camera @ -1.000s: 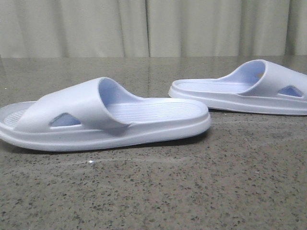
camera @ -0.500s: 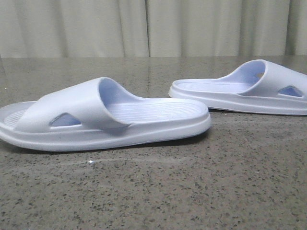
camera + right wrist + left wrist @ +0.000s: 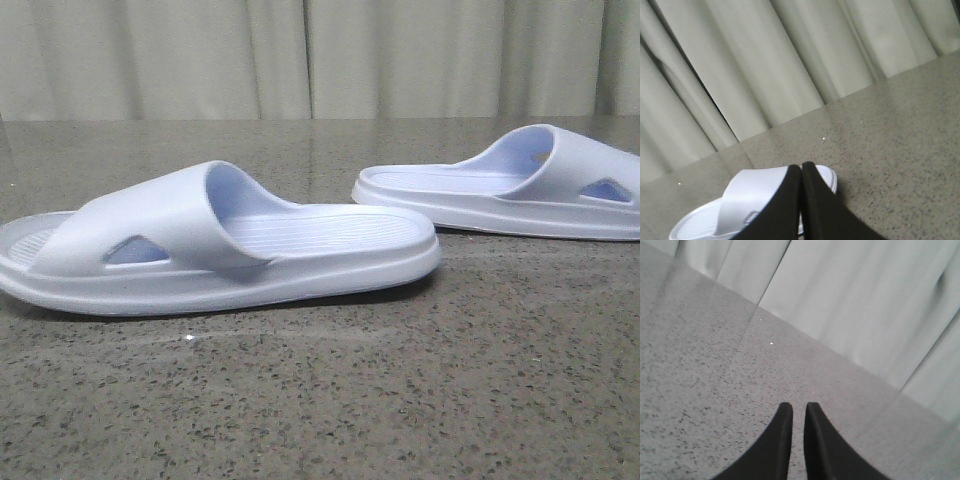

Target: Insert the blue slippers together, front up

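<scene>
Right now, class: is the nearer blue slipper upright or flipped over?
Upright: the nearer blue slipper rests sole-down on the table, ribbed footbed and strap facing up.

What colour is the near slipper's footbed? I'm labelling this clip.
Pale lavender-blue with fine ribs, on the near slipper; clearest in the front view.

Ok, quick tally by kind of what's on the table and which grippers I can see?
Blue slippers: 2, the near slipper and the far slipper, apart, soles down.
Grippers: 2, the left gripper nearly closed, the right gripper closed on nothing.
Total: 4
</scene>
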`<state>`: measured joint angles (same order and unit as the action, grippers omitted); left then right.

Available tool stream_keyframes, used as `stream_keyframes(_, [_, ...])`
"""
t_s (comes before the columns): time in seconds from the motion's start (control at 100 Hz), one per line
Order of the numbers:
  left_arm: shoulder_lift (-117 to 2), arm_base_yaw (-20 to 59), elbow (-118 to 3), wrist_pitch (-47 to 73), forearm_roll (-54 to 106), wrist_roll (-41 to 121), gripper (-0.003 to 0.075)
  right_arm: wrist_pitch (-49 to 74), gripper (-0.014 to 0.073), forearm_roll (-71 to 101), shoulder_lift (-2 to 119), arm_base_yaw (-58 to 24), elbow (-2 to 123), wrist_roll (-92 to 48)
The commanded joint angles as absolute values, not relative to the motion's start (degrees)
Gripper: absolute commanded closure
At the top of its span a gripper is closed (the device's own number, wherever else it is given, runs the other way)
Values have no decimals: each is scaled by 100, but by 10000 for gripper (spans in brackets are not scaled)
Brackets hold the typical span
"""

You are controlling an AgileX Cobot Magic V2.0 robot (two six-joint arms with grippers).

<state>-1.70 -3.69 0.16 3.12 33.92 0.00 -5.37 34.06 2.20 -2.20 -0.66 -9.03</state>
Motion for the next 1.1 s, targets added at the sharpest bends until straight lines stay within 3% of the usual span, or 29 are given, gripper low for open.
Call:
stream_keyframes(0.0, [-220,-362,0,-90,4110,0,705,-775,672,3769,275,-186,-25,-928])
stream_keyframes(0.19, [-310,-362,-789,908,3284,0,705,-210,671,3737,571,-186,670,-1335])
stream_keyframes(0.41, [-1720,-362,-2514,2233,1761,0,705,598,671,3533,2502,-186,2151,-1759])
stream_keyframes(0.57, [-2815,-353,-3155,2881,1965,318,704,1573,672,3467,3873,-186,3176,-1759])
stream_keyframes(0.74, [-3211,-353,-3294,3136,2949,1292,685,2349,659,3404,4517,-186,3667,-1759])
stream_keyframes(0.81, [-3322,-353,-3294,3215,3242,1517,631,2484,594,3404,4569,-186,3718,-1759])
stream_keyframes(0.98, [-3597,-353,-3294,3351,3604,1775,440,2383,300,3377,4569,-186,3718,-1759])
stream_keyframes(1.09, [-3714,-353,-3294,3365,3724,1812,381,2107,287,3324,4646,-27,3718,-1737])
